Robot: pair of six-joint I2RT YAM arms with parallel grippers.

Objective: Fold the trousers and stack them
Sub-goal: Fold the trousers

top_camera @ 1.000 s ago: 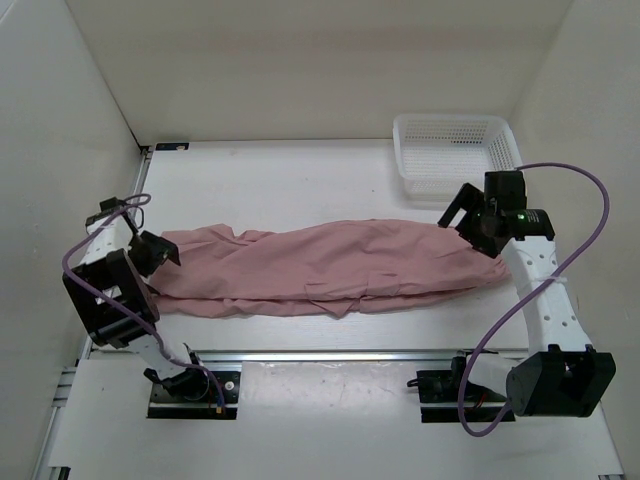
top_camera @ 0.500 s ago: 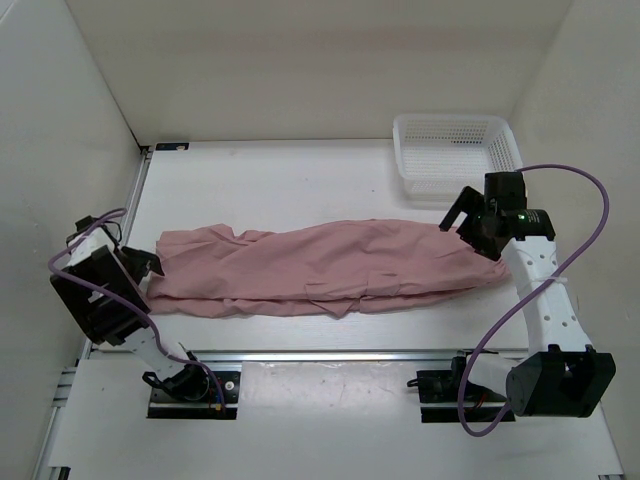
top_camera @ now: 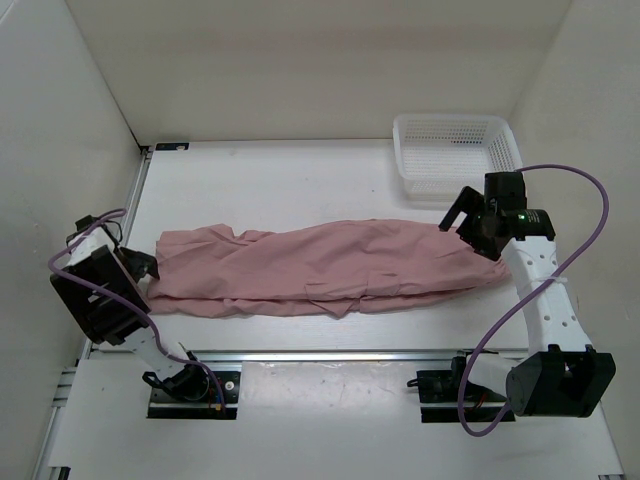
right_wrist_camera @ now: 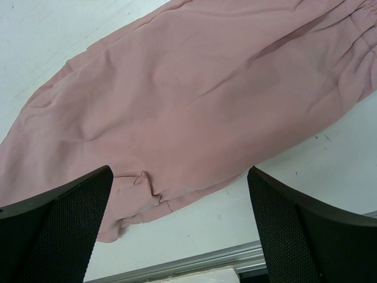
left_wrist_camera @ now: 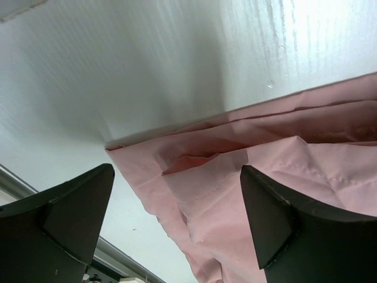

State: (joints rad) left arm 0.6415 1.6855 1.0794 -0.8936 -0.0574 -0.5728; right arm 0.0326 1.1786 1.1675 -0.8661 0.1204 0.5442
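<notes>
The dusty-pink trousers (top_camera: 320, 268) lie flat across the middle of the white table, legs folded lengthwise, stretching left to right. My left gripper (top_camera: 140, 264) is open and empty, low at the left end of the cloth; the left wrist view shows the trousers' hem corner (left_wrist_camera: 235, 177) between and just ahead of the wide-spread fingers (left_wrist_camera: 65, 206). My right gripper (top_camera: 462, 218) is open and empty, raised above the right end of the trousers; the right wrist view looks down on the pink cloth (right_wrist_camera: 194, 100) between the spread fingers (right_wrist_camera: 306, 230).
A white mesh plastic basket (top_camera: 452, 155) stands at the back right, just behind the right gripper. White walls enclose the table on the left, back and right. A metal rail (top_camera: 330, 354) runs along the near edge in front of the arm bases.
The left arm pulled back to the left and lowered to the cloth's left end between one second and half a second ago, then stayed. The right arm and trousers have not moved.
</notes>
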